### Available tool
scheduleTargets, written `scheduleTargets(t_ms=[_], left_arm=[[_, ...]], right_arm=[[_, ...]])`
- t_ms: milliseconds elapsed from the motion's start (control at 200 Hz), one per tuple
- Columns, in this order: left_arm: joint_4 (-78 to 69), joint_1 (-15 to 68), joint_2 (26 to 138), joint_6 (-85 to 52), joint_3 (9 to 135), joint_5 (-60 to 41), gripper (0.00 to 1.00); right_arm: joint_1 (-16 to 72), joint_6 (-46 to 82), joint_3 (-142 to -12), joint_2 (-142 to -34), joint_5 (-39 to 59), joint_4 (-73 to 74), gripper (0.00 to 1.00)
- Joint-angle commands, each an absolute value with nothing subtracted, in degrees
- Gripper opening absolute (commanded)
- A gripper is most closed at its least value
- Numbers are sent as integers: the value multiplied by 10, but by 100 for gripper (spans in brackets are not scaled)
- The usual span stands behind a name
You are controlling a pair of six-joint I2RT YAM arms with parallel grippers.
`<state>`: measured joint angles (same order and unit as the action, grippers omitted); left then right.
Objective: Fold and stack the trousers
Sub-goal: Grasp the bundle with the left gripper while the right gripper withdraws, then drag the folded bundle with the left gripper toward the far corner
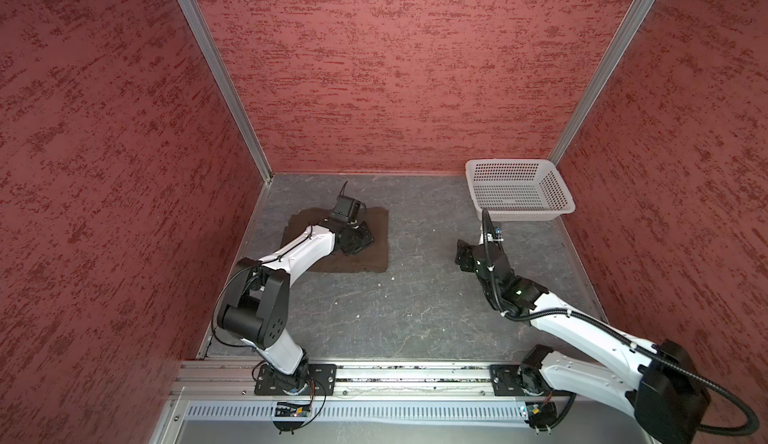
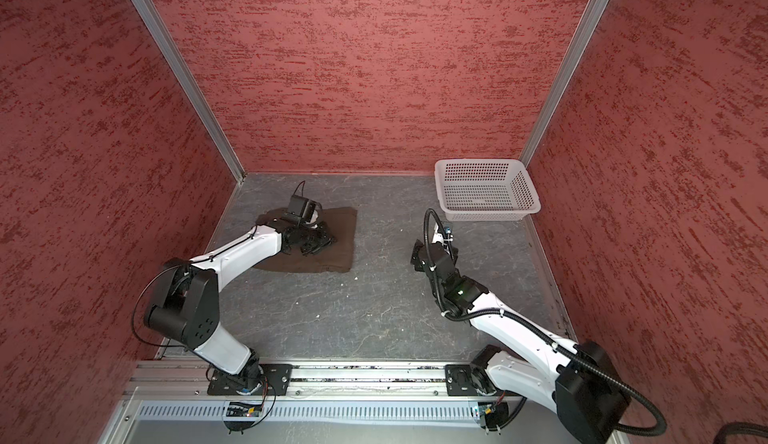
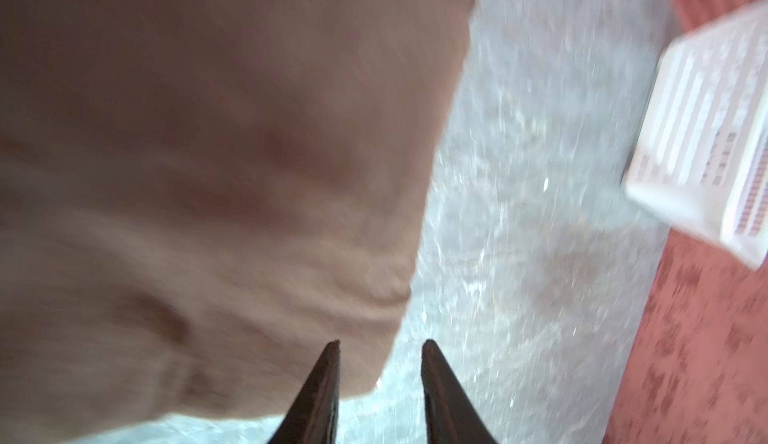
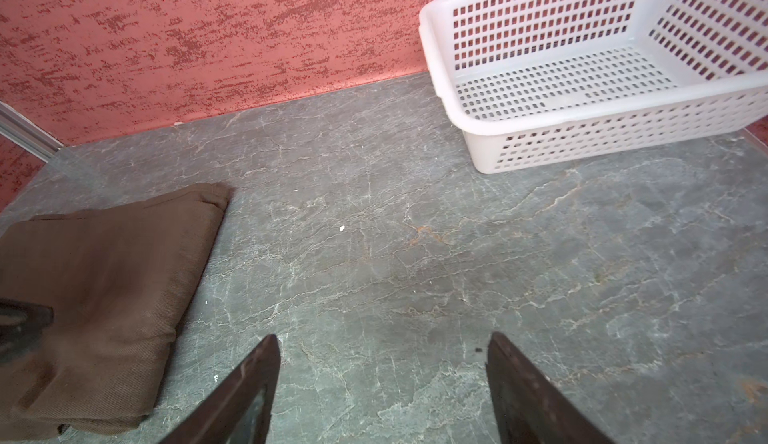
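The trousers (image 1: 374,255) lay folded into a flat, dark brown rectangle on the left rear part of the grey table (image 1: 415,296), well apart from the white basket (image 1: 528,215) in the right rear corner. The left gripper (image 1: 359,242) hung over the middle of the cloth, low and close to it; whether it touched the cloth could not be told from either top view. In the blurred left wrist view its fingertips (image 3: 332,350) stood a narrow gap apart with nothing pinched between them, above the trousers' (image 3: 208,130) edge where the cloth met the table. The right gripper (image 1: 463,255) hovered over bare table between the trousers and the basket, nearer the basket. The right wrist view showed its fingers (image 4: 266,363) spread wide and holding nothing. In that view the trousers (image 4: 104,280) showed stacked layers at their corner, and the basket (image 4: 602,147) sat against the mottled red wall (image 4: 208,26). White specks dotted the table between the arms.
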<state>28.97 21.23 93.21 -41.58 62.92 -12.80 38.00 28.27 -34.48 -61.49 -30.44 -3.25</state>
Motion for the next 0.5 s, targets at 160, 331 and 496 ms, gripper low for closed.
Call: scheduleTargets(t_ms=[160,331,496], left_arm=[[257,238,1016,-435,608,-130,34],[248,200,1071,-428,610,-137,33],[283,136,1105,-389,666,-123,32]], right_arm=[[373,298,-364,-636,-291,-15,79],[368,301,-360,-635,-290,-22,79],[359,303,-352,-631,-305,-32,79]])
